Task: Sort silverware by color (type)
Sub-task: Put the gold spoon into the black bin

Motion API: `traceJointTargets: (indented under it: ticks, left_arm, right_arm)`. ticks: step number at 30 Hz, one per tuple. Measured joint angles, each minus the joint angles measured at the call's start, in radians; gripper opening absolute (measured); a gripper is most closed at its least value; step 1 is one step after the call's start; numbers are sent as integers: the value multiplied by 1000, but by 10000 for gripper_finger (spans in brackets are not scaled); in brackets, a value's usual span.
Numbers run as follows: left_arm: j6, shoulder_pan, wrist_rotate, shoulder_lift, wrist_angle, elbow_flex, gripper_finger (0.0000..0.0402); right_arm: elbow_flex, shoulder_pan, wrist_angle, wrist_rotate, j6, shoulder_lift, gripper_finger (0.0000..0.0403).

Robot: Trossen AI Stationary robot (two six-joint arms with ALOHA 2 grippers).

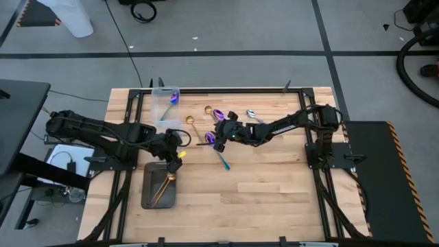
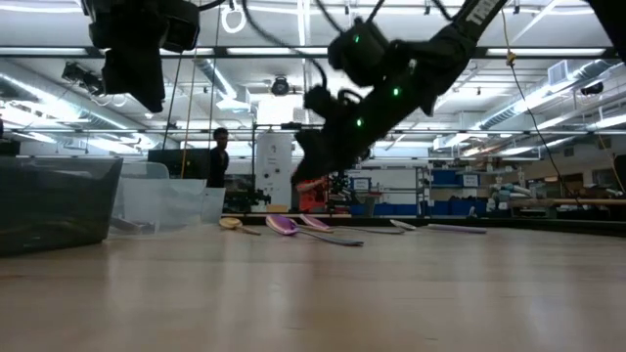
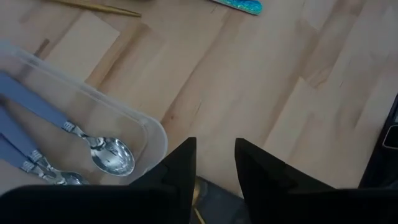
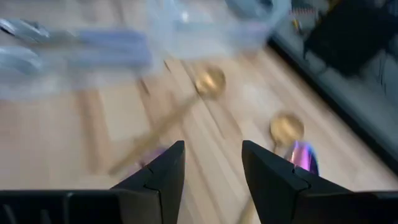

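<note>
gold spoons [image 4: 209, 81], iridescent purple spoon [image 1: 218, 113] (teal handle); clear plastic bin [image 1: 165, 104], dark grey tray [image 1: 147, 194]

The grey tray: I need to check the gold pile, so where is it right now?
In the high view the grey tray lies at the table's near left, just below the left gripper, with gold spoons in it.
</note>
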Motion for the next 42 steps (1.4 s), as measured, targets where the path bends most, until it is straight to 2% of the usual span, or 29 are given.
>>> traceJointTargets:
  ticks: [7,17,21,29,42]
  left_arm:
    - [42,0,1,0,-1,0,119]
    - [95,0,1,0,-1,0,119]
    - [97,0,1,0,-1,0,119]
    - [112,0,1,0,-1,0,119]
    - [113,-1,1,0,-2,0,119]
  right_arm:
    - [0,-62,-78,-1,126,82,169]
    - [6,-90,-72,-17,163,162,165]
    - [6,-91,-88,-26,189,159,133]
    - [6,-91,-109,-55,187,159,16]
    - [-3,-77,-158,-30,151,100,7]
